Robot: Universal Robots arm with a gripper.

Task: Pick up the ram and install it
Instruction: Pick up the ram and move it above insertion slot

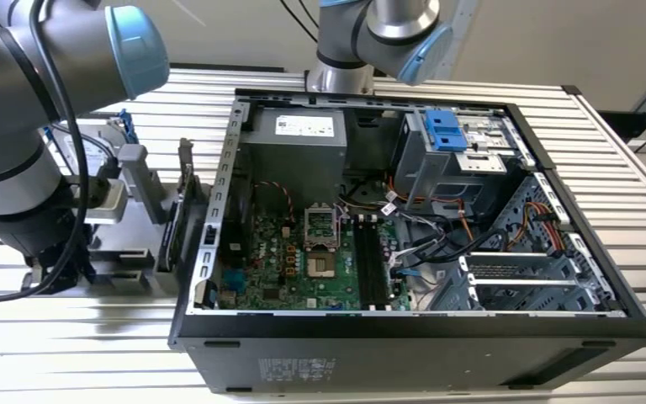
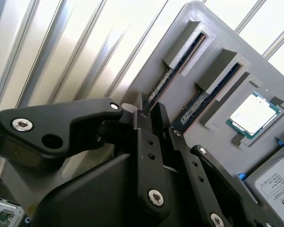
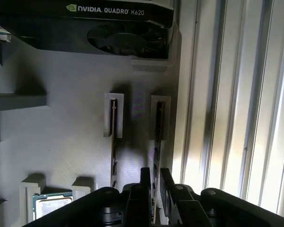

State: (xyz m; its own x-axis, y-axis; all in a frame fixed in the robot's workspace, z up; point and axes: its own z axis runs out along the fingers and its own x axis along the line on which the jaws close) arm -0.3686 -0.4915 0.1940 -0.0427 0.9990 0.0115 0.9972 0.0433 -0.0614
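Observation:
The ram is a dark narrow stick standing on edge in a slot of the grey parts holder, on the side next to the ribbed table. In both wrist views my gripper has its two black fingers closed in on either side of one end of this stick. The second wrist view shows the same ram running from its slot down into my gripper. A second stick stands in the neighbouring slot, apart from the fingers. In the exterior view my arm reaches down over the holder at the exterior view's left.
The open computer case lies mid-table with its motherboard and long memory slots exposed. The holder also carries a processor chip, a graphics card and a hard drive. Another arm stands behind the case.

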